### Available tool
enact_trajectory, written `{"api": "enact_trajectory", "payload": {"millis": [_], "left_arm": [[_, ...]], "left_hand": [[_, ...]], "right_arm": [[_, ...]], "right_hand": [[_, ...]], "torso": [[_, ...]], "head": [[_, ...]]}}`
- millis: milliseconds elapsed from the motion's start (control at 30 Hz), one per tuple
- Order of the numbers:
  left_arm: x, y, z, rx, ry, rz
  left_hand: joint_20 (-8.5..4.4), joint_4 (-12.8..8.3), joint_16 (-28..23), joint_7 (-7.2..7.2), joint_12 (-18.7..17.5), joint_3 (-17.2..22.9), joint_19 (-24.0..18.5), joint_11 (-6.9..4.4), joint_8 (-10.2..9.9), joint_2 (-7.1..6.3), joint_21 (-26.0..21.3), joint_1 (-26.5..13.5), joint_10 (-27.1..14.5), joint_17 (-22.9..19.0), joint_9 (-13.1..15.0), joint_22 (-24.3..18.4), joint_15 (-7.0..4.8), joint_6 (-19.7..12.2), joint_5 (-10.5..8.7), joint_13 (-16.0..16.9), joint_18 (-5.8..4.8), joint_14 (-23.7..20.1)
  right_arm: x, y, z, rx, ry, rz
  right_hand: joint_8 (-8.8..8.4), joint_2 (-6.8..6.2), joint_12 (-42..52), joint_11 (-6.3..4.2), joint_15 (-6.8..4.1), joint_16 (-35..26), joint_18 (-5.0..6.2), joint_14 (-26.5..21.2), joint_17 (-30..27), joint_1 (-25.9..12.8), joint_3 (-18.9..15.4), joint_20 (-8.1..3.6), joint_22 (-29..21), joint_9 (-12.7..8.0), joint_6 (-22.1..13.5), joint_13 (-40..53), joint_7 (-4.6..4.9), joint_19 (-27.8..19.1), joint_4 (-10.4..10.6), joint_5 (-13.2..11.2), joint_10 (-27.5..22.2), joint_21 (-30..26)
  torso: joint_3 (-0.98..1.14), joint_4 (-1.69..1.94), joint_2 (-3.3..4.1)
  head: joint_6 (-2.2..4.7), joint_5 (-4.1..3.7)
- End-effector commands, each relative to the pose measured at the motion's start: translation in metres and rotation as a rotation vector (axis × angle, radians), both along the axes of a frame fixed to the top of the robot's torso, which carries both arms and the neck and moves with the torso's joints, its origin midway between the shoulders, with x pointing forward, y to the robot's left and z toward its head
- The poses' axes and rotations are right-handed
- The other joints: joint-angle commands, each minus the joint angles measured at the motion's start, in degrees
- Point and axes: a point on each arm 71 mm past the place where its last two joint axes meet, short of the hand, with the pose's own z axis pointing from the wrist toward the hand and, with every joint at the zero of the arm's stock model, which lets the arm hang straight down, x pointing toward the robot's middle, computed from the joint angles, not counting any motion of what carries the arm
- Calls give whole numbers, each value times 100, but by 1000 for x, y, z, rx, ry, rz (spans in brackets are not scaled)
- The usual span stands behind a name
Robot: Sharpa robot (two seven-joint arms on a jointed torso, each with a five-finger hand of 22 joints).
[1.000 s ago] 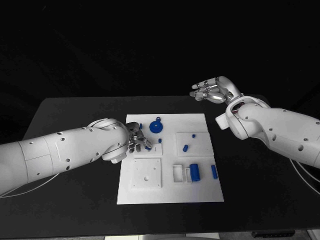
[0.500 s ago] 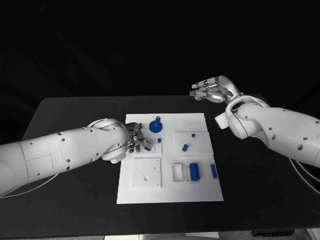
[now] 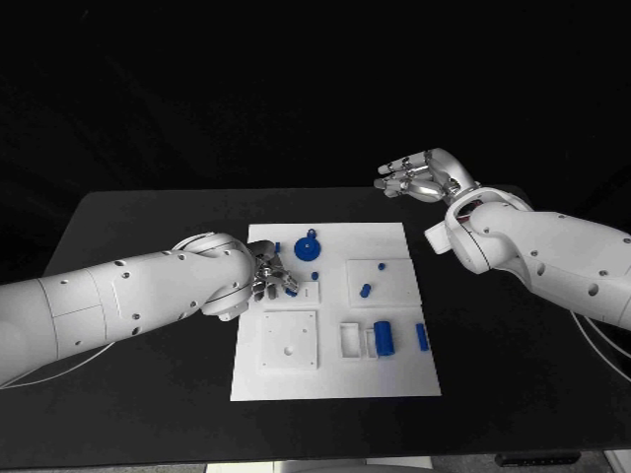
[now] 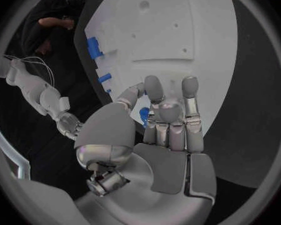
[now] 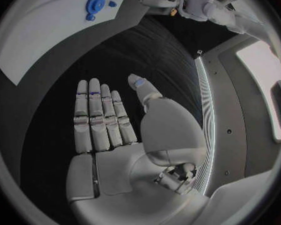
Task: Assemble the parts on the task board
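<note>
The left hand [image 3: 269,275], fingers curled round a small blue part [image 4: 143,116], hovers over the left edge of the white task board [image 3: 401,379], far nearer the work than the open, flat-fingered right hand [image 3: 422,177] beyond the board's far right corner

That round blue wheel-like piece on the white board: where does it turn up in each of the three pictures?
Head view: the round blue part lies near the far edge of the task board, just beyond the left hand.
Left wrist view: I cannot pick it out.
Right wrist view: it sits on the board beyond the fingers.
Shared landmark: the white task board.
</note>
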Motion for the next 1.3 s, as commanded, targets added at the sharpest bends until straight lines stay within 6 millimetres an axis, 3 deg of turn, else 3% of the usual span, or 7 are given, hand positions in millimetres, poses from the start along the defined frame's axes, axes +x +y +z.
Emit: {"api": "enact_trajectory", "payload": {"millis": [33,567,733,800,1000,1100,1300], "left_arm": [[-1,2,-3,23,7,-5],[-4,0,-5,45,29,-35],[-4,-1,-5,55,30,-45],[-4,-1,-5,57,32,-47],[-5,-2,-7,63,35,-56],[-5,-3,-8,64,37,-61],[-6,-3,-9,70,37,-71]], "left_hand": [[35,-455,28,-702,42,448,14,-64,106,86,-28,8,271,28,5499,109,0,1383,36,0,-10,57],[55,-408,99,-716,104,410,16,-66,183,122,-31,7,271,140,5535,111,10,1406,-47,-16,-5,78],[63,-309,99,-720,127,330,28,-68,194,161,-40,58,271,146,5549,109,11,1411,-238,-54,-2,88],[68,-238,102,-721,137,280,29,-68,194,191,-51,104,271,151,5548,108,14,1416,-466,-71,-6,90],[78,-160,98,-721,143,232,36,-66,184,210,-64,157,271,144,5529,108,19,1425,-535,-97,0,91],[83,-141,101,-721,145,231,38,-65,181,220,-68,148,271,153,5520,108,20,1429,-524,-103,2,94],[103,-158,110,-725,157,276,42,-65,172,232,-79,35,272,176,5491,109,25,1453,-467,-135,20,102]], "right_arm": [[0,2,0,1,-1,20],[-1,2,-2,1,4,23],[-1,3,-2,2,4,24],[-1,3,-2,2,5,24],[-1,3,-2,2,6,25],[-1,3,-2,2,6,25],[-1,3,-3,2,8,26]], "right_hand": [[-10,-1,-18,22,11,-16,-39,-41,-8,-60,7,-6,-8,-5,25,-9,6,-36,30,38,-34,14],[-11,-17,-17,23,14,-16,-39,-52,-8,-73,45,-2,-9,-6,25,-9,6,-47,50,119,-36,13],[-11,-19,-17,23,15,-16,-39,-54,-8,-79,56,-1,-9,-5,26,-9,7,-49,57,138,-34,13],[-11,-23,-16,23,15,-16,-39,-55,-8,-81,64,-1,-8,-6,26,-9,6,-49,60,153,-34,13],[-11,-31,-18,22,15,-16,-39,-56,-8,-88,80,0,-8,-6,27,-9,6,-51,69,183,-35,13],[-11,-50,-21,23,13,-16,-37,-58,-8,-108,168,-2,-9,-6,26,-9,8,-53,71,448,-35,13],[-11,-94,-22,23,13,-17,-37,-58,-9,-141,276,-3,-8,-6,25,-10,7,-54,81,492,-34,13]], "torso": [[1,4,-1],[4,0,0],[6,1,-1],[6,0,-2],[4,-2,3],[4,0,2],[5,2,2]], "head": [[-8,-3],[-22,-10],[-24,-16],[-25,-17],[-29,-30],[-28,-30],[-42,-34]]}}
